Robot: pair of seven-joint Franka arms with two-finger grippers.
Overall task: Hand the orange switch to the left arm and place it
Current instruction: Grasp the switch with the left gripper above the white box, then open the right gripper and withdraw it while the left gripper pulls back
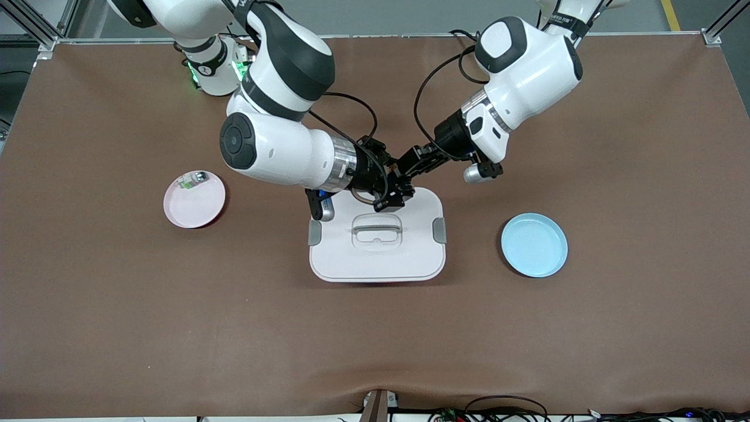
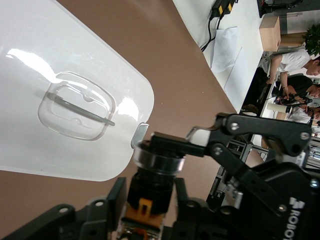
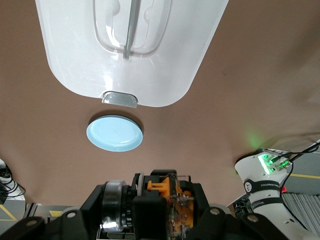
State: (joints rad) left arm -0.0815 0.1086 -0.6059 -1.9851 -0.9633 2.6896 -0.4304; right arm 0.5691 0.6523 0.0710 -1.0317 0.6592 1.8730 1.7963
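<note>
The orange switch (image 1: 399, 184) hangs between both grippers, over the edge of the white box (image 1: 378, 258) that lies farther from the front camera. My right gripper (image 1: 391, 196) is shut on it end to end, ring at one finger, orange terminal end (image 3: 175, 197) at the other. My left gripper (image 1: 405, 172) is closing across its black body (image 2: 150, 192), a finger to each side. In the left wrist view, one of the right gripper's fingers (image 2: 170, 141) sits over the silver ring. The box lid (image 2: 60, 60) with its clear handle lies below.
A blue plate (image 1: 534, 244) sits beside the box toward the left arm's end. A pink plate (image 1: 196, 211) toward the right arm's end carries a small white-and-green part (image 1: 192, 179). Grey latches (image 1: 439, 230) stick out of the box's sides.
</note>
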